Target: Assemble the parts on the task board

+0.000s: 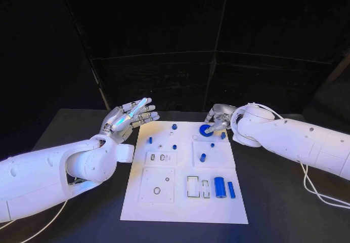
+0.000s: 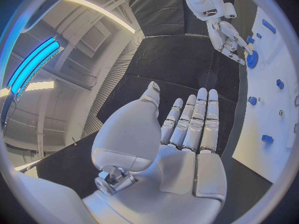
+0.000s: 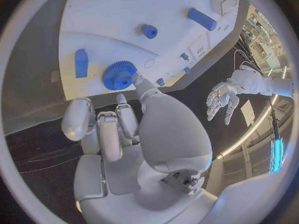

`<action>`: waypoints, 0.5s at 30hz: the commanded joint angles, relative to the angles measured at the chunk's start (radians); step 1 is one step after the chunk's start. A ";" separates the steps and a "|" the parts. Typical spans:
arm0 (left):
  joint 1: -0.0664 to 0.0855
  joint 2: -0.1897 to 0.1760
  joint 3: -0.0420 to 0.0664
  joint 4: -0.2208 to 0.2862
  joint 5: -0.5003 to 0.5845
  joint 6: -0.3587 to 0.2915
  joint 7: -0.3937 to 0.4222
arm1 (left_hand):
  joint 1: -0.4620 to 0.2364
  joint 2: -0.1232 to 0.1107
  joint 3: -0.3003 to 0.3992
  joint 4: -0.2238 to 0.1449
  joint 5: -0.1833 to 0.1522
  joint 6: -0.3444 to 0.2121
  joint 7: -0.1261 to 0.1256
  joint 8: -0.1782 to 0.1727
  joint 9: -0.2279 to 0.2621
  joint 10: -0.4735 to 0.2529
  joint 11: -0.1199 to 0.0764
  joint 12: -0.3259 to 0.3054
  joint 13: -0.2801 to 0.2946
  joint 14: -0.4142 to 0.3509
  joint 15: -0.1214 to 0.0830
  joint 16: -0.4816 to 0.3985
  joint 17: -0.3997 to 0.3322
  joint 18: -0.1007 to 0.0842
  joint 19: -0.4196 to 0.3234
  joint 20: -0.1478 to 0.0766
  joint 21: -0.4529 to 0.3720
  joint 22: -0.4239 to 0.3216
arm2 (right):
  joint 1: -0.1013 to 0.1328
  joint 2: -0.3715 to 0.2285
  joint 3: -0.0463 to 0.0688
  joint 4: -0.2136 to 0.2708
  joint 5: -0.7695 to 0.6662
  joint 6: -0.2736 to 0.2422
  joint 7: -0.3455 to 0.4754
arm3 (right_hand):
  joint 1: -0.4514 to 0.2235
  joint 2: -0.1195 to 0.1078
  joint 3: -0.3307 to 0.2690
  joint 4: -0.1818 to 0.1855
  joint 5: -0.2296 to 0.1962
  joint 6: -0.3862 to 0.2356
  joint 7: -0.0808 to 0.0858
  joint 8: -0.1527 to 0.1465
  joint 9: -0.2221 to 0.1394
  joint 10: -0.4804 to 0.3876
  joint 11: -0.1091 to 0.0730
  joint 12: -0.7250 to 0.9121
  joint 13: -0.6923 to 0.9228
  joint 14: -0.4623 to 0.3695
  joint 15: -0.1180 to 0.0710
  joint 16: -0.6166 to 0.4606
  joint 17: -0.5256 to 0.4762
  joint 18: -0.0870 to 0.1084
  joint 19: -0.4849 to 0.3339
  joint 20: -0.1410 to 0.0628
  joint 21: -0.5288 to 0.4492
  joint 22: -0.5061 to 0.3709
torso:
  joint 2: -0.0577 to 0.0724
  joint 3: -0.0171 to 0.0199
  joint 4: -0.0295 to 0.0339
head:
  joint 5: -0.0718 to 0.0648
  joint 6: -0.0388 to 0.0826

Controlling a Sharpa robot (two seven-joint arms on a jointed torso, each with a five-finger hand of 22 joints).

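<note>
Right robot hand (image 1: 217, 117) touches the round blue toothed gear (image 1: 205, 130) at board's 1 o'clock — grip unclear, may slip; left robot hand (image 1: 133, 115) spread, empty.

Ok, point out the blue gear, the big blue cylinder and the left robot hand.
blue gear (image 1: 205, 130), head view, its toothed face.
big blue cylinder (image 1: 219, 187), head view, mid-length.
left robot hand (image 2: 181, 134), left wrist view, its palm.

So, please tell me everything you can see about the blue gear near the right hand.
The blue gear is a round, toothed wheel that looks like plastic. It lies flat near the far right corner of the white task board. The right hand reaches over it, one fingertip at its rim; whether they truly touch I cannot tell.
</note>
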 commanded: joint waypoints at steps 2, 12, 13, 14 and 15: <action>0.001 0.001 0.001 0.000 -0.007 0.013 0.008 | 0.003 0.010 -0.001 -0.006 0.004 0.001 0.078 -0.005 -0.001 0.000 0.007 -0.005 0.000 0.004 0.004 -0.003 -0.001 0.010 0.006 -0.002 -0.004 -0.001 | 0.001 0.005 0.001 -0.008 -0.035 0.026 -0.001 | 0.012 0.002 0.001 -0.008 0.003 0.012 -0.001 0.009 0.002 0.004 -0.004 0.004 0.002 0.074 0.004 0.006 0.123 -0.013 0.004 -0.002 0.004 0.001 | 0.000 -0.0003 0.0003 | 0.001 0.000; 0.001 0.001 0.001 -0.001 -0.007 0.014 0.007 | 0.003 0.010 -0.001 -0.006 0.004 0.001 0.078 -0.005 -0.001 0.000 0.007 -0.005 0.000 0.004 0.004 -0.003 -0.001 0.010 0.006 -0.002 -0.004 -0.001 | 0.000 0.012 0.000 -0.019 -0.043 0.033 0.001 | 0.023 0.013 0.009 -0.015 -0.003 0.016 -0.001 0.014 0.001 0.007 -0.005 0.009 0.009 0.073 0.003 0.007 0.123 -0.013 0.005 -0.003 0.006 0.005 | 0.001 -0.0006 0.0009 | 0.002 -0.004; 0.001 0.001 0.001 -0.001 -0.007 0.014 0.006 | 0.003 0.010 -0.001 -0.006 0.004 0.001 0.078 -0.005 -0.001 0.000 0.007 -0.005 0.000 0.004 0.004 -0.003 -0.001 0.010 0.006 -0.002 -0.004 -0.001 | 0.000 0.013 0.000 -0.020 -0.045 0.036 0.001 | 0.025 0.015 0.011 -0.017 -0.005 0.016 -0.001 0.015 0.001 0.008 -0.005 0.009 0.010 0.074 0.003 0.007 0.124 -0.013 0.005 -0.003 0.007 0.006 | 0.001 -0.0005 0.0010 | 0.002 -0.004; 0.001 0.001 0.001 -0.001 -0.007 0.014 0.006 | 0.003 0.010 -0.001 -0.006 0.004 0.001 0.078 -0.005 -0.001 0.000 0.007 -0.005 0.000 0.004 0.004 -0.003 -0.001 0.010 0.006 -0.002 -0.004 -0.001 | 0.000 0.013 0.000 -0.020 -0.047 0.037 0.001 | 0.028 0.017 0.013 -0.019 -0.008 0.016 -0.001 0.016 0.001 0.009 -0.005 0.010 0.011 0.074 0.003 0.007 0.124 -0.014 0.006 -0.003 0.007 0.007 | 0.000 -0.0002 0.0007 | 0.002 -0.005; 0.001 0.001 0.001 -0.001 -0.007 0.014 0.006 | 0.003 0.010 -0.001 -0.006 0.004 0.001 0.078 -0.005 -0.001 0.000 0.007 -0.005 0.000 0.004 0.004 -0.003 -0.001 0.010 0.006 -0.002 -0.004 -0.001 | 0.000 0.013 0.000 -0.020 -0.051 0.039 0.000 | 0.030 0.019 0.015 -0.022 -0.012 0.016 -0.001 0.017 0.001 0.009 -0.005 0.011 0.012 0.074 0.003 0.007 0.125 -0.014 0.006 -0.003 0.008 0.008 | 0.000 0.0000 0.0008 | 0.001 -0.005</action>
